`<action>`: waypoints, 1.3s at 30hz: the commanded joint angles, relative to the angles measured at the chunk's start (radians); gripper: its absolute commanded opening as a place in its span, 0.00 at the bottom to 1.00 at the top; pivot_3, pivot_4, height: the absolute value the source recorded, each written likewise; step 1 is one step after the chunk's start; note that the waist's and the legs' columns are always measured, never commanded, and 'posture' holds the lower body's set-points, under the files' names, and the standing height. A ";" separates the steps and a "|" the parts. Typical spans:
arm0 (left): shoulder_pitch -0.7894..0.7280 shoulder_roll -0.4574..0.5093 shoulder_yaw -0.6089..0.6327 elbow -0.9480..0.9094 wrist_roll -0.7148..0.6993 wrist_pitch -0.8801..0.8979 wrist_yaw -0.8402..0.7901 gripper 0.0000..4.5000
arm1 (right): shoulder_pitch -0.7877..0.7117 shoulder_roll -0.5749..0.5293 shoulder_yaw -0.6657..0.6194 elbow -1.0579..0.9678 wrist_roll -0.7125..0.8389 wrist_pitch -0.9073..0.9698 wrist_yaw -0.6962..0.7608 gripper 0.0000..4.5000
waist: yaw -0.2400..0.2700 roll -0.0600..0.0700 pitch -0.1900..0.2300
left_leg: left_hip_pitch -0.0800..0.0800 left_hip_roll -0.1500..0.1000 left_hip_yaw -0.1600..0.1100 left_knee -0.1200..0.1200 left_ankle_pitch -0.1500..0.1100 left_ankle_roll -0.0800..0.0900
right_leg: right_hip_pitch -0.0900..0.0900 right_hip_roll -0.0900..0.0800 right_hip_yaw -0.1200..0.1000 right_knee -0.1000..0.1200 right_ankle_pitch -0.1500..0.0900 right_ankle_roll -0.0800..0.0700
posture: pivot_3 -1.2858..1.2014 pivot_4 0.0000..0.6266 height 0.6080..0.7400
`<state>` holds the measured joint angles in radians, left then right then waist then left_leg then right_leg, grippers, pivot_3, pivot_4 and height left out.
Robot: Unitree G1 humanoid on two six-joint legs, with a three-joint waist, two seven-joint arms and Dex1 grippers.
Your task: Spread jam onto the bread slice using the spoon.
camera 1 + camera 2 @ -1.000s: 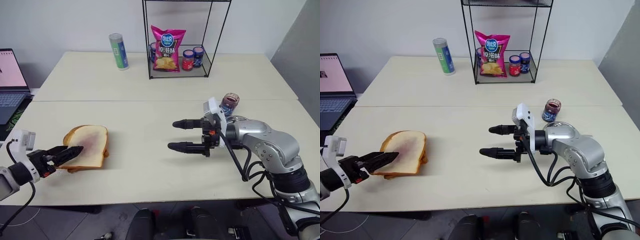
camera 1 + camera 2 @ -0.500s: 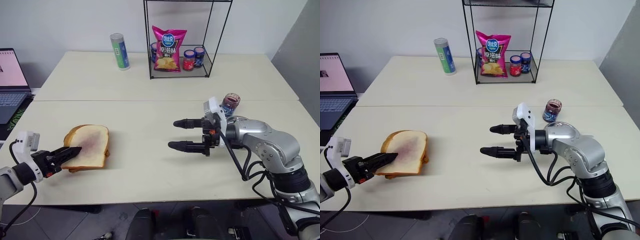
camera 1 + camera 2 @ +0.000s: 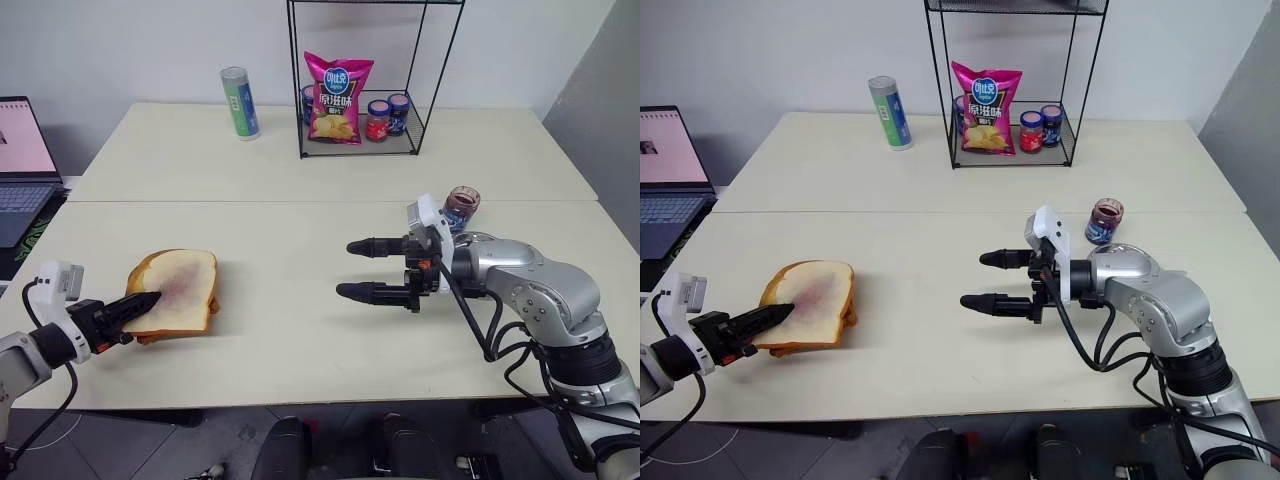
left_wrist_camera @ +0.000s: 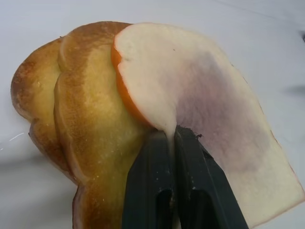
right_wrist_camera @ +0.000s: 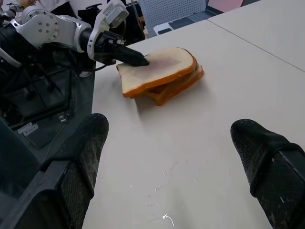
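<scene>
The bread slice (image 3: 180, 285), white-faced with a pale purple jam smear (image 4: 214, 109) at its middle, lies on top of golden toasted slices (image 4: 90, 119) at the table's left front. My left gripper (image 3: 150, 299) is shut, its black fingers (image 4: 147, 167) pinching the slice's near edge. My right gripper (image 3: 346, 268) hovers open and empty above the table's middle, pointing left toward the bread, well apart from it. The spoon is out of view.
A glass jar (image 3: 461, 205) with dark contents stands just behind my right arm. At the back, a black wire rack (image 3: 360, 90) holds a pink chip bag (image 3: 336, 95) and small jars. A green can (image 3: 238, 102) stands to its left. A laptop (image 3: 20, 165) is far left.
My left gripper's fingers, open around the slice's near edge a second ago, have closed on it. The right arm has kept still.
</scene>
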<state>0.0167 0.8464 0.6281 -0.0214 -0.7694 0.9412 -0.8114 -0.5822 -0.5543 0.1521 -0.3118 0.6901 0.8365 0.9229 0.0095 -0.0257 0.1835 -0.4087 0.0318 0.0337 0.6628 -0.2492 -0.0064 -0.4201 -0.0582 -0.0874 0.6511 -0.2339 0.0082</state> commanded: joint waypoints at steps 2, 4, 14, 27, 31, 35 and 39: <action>-0.106 0.004 0.106 -0.110 -0.178 0.122 0.072 0.00 | -0.001 -0.025 -0.056 -0.060 0.037 0.018 -0.004 1.00 | 0.006 -0.001 0.000 | -0.001 0.000 -0.001 0.001 0.000 0.000 | 0.000 0.000 -0.001 0.000 0.000 0.000 | 0.52 0.24 1.00; -0.138 -0.001 0.107 -0.147 -0.228 0.157 0.100 0.00 | 0.011 -0.036 -0.067 -0.077 0.048 0.030 -0.007 1.00 | 0.004 -0.001 0.000 | -0.001 0.000 0.000 0.001 0.000 0.000 | 0.000 0.000 0.000 0.000 0.000 0.000 | 0.52 0.24 1.00; -0.480 -0.318 -0.313 -0.312 -0.283 0.175 0.360 0.00 | 0.083 -0.146 -0.219 -0.219 0.188 0.170 -0.088 1.00 | 0.014 -0.001 -0.001 | 0.002 -0.003 0.000 0.002 0.000 0.000 | 0.006 0.002 0.002 -0.003 0.004 0.002 | 0.52 0.24 1.00; -0.454 -0.500 -0.704 -0.144 0.125 -0.048 0.399 0.00 | 0.274 -0.212 -0.298 -0.317 0.150 0.143 -0.230 1.00 | 0.013 -0.002 -0.001 | 0.007 -0.003 0.007 0.000 0.000 0.001 | 0.007 0.005 0.011 -0.003 0.001 0.007 | 0.52 0.24 1.00; -0.486 -0.513 -0.713 -0.063 0.214 -0.074 0.437 0.06 | 0.283 -0.204 -0.291 -0.318 0.146 0.131 -0.251 1.00 | 0.014 -0.002 -0.001 | 0.008 -0.003 0.008 0.000 0.000 0.001 | 0.007 0.005 0.011 -0.003 0.001 0.007 | 0.52 0.24 1.00; -0.492 -0.516 -0.719 -0.049 0.246 -0.061 0.427 0.25 | 0.277 -0.206 -0.287 -0.310 0.151 0.125 -0.261 1.00 | 0.014 -0.002 -0.001 | 0.008 -0.003 0.008 0.000 -0.001 0.001 | 0.007 0.005 0.011 -0.003 0.002 0.007 | 0.52 0.24 1.00; -0.478 -0.521 -0.726 -0.071 0.243 -0.044 0.395 0.42 | 0.242 -0.209 -0.290 -0.302 0.172 0.148 -0.276 1.00 | 0.013 -0.002 -0.001 | 0.007 -0.003 0.008 0.000 -0.001 0.002 | 0.007 0.005 0.012 -0.004 0.002 0.008 | 0.52 0.24 1.00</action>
<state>-0.4544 0.3318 -0.0936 -0.0464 -0.5184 0.8914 -0.3902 -0.3116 -0.7570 -0.1172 -0.5944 0.8458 0.9877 0.6540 0.0229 -0.0273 0.1829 -0.4014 0.0287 0.0416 0.6630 -0.2500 -0.0046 -0.4130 -0.0534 -0.0758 0.6472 -0.2323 0.0157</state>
